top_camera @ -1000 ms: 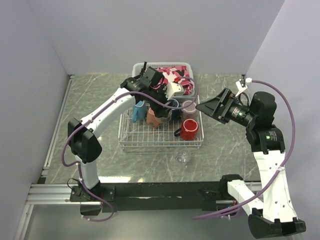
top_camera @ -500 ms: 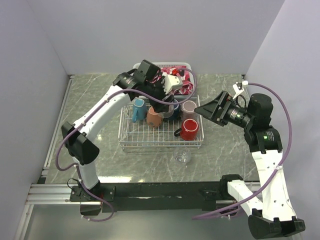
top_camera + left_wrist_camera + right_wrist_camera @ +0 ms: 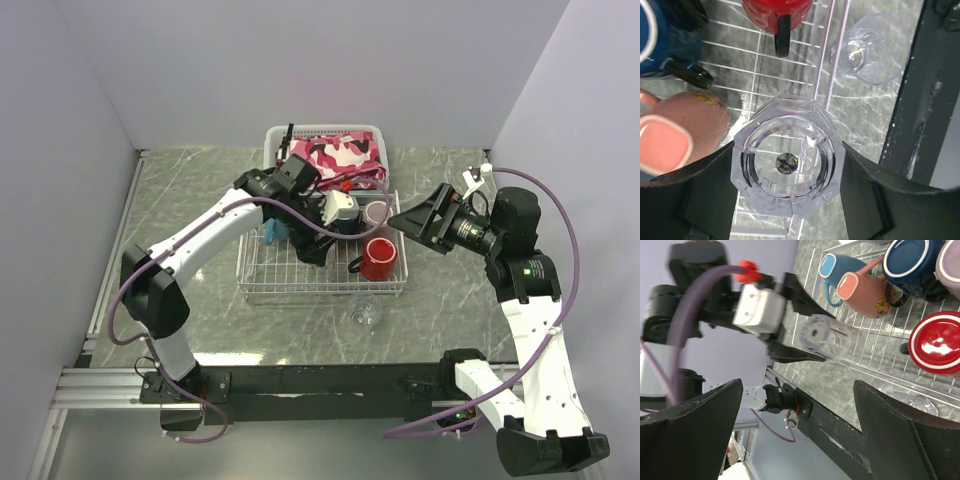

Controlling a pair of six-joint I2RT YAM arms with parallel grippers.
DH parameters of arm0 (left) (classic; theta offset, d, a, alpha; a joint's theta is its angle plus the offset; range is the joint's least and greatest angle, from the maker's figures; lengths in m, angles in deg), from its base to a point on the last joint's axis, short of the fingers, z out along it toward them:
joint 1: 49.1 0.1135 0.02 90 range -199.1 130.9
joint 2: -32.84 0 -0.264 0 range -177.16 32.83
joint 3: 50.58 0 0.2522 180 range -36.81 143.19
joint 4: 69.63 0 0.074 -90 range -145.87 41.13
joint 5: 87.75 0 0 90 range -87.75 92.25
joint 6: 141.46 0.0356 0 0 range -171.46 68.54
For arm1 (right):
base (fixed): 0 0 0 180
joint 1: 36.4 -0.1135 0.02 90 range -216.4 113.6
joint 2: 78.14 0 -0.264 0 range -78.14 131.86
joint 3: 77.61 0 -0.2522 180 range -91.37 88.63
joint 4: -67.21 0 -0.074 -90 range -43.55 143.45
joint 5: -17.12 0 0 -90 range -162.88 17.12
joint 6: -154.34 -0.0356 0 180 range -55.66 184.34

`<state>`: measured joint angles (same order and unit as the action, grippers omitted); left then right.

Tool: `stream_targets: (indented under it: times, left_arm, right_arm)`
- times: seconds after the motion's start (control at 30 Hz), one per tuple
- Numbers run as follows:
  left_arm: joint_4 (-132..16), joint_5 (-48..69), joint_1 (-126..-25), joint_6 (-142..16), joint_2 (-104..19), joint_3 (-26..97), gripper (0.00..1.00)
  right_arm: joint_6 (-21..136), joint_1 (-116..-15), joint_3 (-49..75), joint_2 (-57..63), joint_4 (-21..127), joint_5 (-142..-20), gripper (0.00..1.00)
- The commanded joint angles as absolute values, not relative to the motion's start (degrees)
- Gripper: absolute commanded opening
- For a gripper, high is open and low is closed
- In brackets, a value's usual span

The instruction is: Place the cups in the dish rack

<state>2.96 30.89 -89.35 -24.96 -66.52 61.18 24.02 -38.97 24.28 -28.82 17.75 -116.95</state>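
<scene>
My left gripper (image 3: 314,248) is shut on a clear glass (image 3: 787,162) and holds it base-first over the middle of the white wire dish rack (image 3: 322,292). The right wrist view shows that glass (image 3: 827,335) on its side, above the rack. In the rack are a teal mug (image 3: 832,267), a terracotta mug (image 3: 860,287), a navy mug (image 3: 912,262), a mauve mug (image 3: 377,213) and a red mug (image 3: 378,258). A second clear glass (image 3: 364,313) stands on the table in front of the rack. My right gripper (image 3: 413,218) is open and empty, to the right of the rack.
A white slotted basket (image 3: 275,135) with pink camouflage cloth (image 3: 338,152) stands behind the rack. The black mounting rail (image 3: 330,380) runs along the near table edge. Grey walls enclose the left, back and right sides.
My left arm has swung from the back by the basket toward the front of the rack, lowering the glass. My right arm has barely moved.
</scene>
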Motion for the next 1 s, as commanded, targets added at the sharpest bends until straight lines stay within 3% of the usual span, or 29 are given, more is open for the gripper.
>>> stream_targets:
  times: [0.0, 0.83, 0.87, 0.9, 0.97]
  left_arm:
    - [-3.2, 31.6, -89.6, -23.8, -68.8, 59.0, 0.01]
    - [-16.8, 29.8, -89.6, -27.4, -76.6, 54.7, 0.01]
    - [-15.9, 30.1, -89.7, -27.3, -76.5, 54.6, 0.02]
    - [-15.4, 30.4, -89.7, -27.4, -76.5, 54.5, 0.15]
    - [-13.6, 31.3, -89.7, -27.1, -76.3, 54.8, 0.27]
  right_arm:
    - [25.1, -38.5, 22.9, -29.1, 18.4, -116.6, 1.00]
    - [25.9, -38.5, 21.9, -30.1, 15.0, -116.3, 1.00]
    - [26.5, -38.5, 21.7, -29.8, 13.7, -116.1, 1.00]
    - [27.6, -38.5, 21.5, -29.6, 12.9, -115.8, 1.00]
    - [29.0, -38.5, 20.7, -29.3, 10.4, -114.8, 1.00]
